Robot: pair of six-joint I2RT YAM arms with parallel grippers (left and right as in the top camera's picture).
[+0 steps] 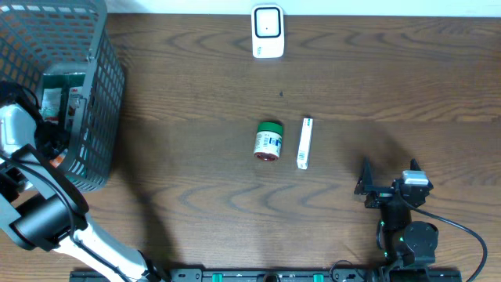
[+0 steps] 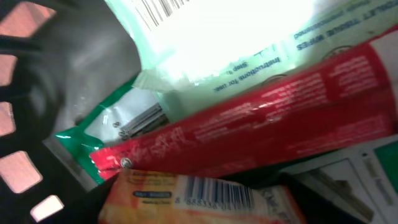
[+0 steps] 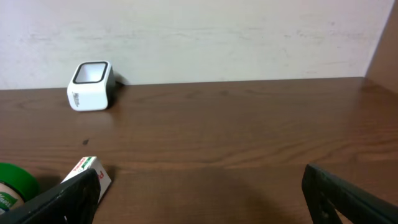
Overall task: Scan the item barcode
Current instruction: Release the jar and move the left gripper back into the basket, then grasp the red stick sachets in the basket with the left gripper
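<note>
The left arm (image 1: 17, 129) was down in the grey basket (image 1: 102, 78) at the far left of the table (image 1: 196, 204). Its pincer (image 1: 68, 148) sat behind the mesh, and its jaws were well open, though I couldn't tell whether they were moving. In the left wrist view, four packets lay piled in there:
- a white-and-green pack (image 2: 217, 37) with a barcode on top,
- a long red packet (image 2: 280, 118) with white print,
- an orange packet (image 2: 199, 196) with its barcode facing up,
- a green packet (image 2: 93, 137) underneath.

Out on the table there were two more items. One green-lidded jar (image 1: 268, 141) lay on its side at the centre, and one slim white box (image 1: 304, 143) lay just right of it. One white scanner (image 1: 267, 31) stood at the far edge. The right pincer (image 1: 389, 174), near right, was spread wide and held nothing.
</note>
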